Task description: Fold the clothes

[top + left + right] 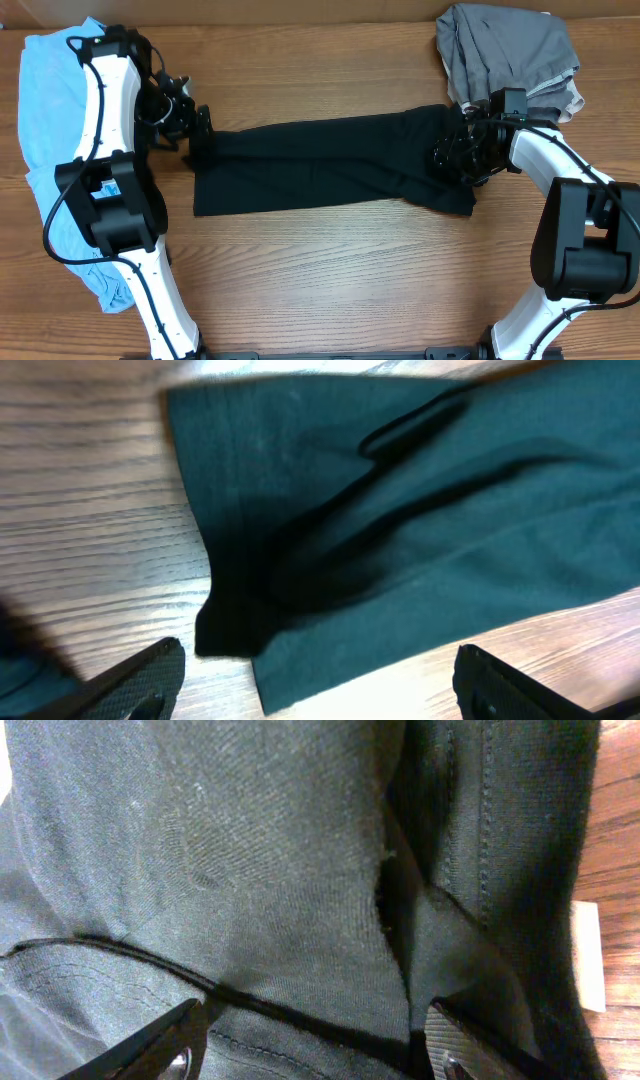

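Between the left pincer and right pincer, both spread open, the black garment stretches left-right.

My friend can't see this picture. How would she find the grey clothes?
Start at the wooden table and look to its far right corner, past the end of the black cloth. The grey clothes lie there in a crumpled heap. They are the only grey thing: the black cloth is spread flat in the middle, and the blue cloth is on the left.
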Tool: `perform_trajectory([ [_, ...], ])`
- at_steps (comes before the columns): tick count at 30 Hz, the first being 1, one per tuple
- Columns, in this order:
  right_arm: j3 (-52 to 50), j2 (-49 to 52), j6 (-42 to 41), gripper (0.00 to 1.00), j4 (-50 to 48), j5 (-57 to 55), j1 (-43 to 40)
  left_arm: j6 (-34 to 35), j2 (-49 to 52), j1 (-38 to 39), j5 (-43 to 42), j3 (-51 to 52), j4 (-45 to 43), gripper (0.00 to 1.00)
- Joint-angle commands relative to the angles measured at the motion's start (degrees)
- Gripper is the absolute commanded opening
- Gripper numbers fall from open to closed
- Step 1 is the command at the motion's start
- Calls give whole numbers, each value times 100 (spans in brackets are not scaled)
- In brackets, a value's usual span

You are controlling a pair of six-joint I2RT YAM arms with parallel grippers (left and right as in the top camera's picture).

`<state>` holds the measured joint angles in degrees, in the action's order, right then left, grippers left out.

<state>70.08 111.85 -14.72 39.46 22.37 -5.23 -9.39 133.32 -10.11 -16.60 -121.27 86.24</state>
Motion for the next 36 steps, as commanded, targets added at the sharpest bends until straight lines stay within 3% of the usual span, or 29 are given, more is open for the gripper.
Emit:
perform_trajectory([
  [1, -164, 249, 61, 74, 39, -555, -94, 282, 46, 50, 170, 417, -343, 88],
  [2, -164, 249, 61, 75, 35, -575, -94, 592, 46, 52, 656, 769, -621, 88],
  [12, -164, 249, 61, 76, 7, -575, -94, 756, 44, 398, 649, 2264, -1932, 88],
  [16, -164, 249, 61, 76, 9, -573, -94, 1088, 46, 614, 649, 2636, -2422, 82],
  [17, -164, 249, 61, 76, 7, -575, -94, 1126, 46, 682, 649, 2743, -2575, 23],
  [18, -164, 249, 61, 76, 7, -573, -94, 1139, 46, 719, 649, 2785, -2645, 4],
  [22, -164, 249, 61, 75, 9, -568, -94, 1287, 46, 765, 675, 2879, -2824, 4],
  [25, -101, 195, 66, 69, 122, -330, -94, 1373, 11, 658, 925, 2723, -2778, 4],
  [36, 227, -789, 127, 66, 533, 455, -90, 929, -796, 59, 1084, 706, -1272, 4],
])
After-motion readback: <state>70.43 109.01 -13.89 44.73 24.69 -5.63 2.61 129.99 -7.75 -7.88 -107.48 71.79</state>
